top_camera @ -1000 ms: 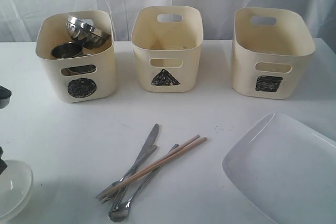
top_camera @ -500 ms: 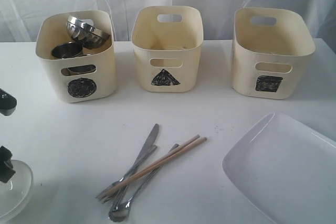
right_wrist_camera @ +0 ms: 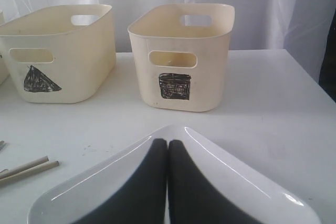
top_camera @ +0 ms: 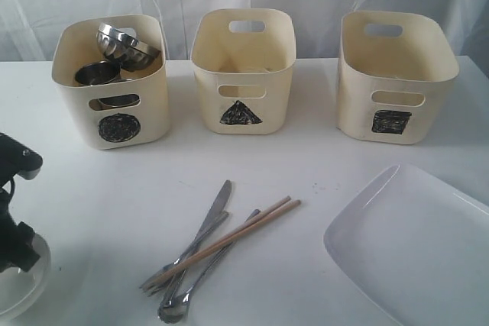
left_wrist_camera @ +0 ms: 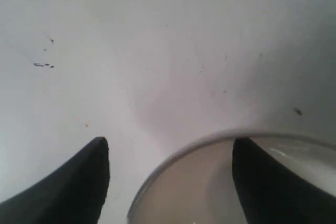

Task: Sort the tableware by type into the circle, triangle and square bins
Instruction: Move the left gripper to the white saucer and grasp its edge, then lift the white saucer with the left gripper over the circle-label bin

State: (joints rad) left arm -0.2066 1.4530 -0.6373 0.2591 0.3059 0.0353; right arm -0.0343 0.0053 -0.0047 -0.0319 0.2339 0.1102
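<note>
Left wrist view alone shows left claw (left_wrist_camera: 170,142) astride rim of white bowl (left_wrist_camera: 184,192).

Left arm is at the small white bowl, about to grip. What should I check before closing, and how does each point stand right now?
1. Left gripper open: ok, jaws wide apart.
2. Small white bowl rim between the jaws: ok, one jaw over the bowl's inside, one outside.
3. Jaws low enough on the rim: cannot tell.
4. Room in circle bin: cannot tell; steel bowl leans atop the mugs near the top.
5. Right gripper out of the way: ok, shut, above the plate.
</note>
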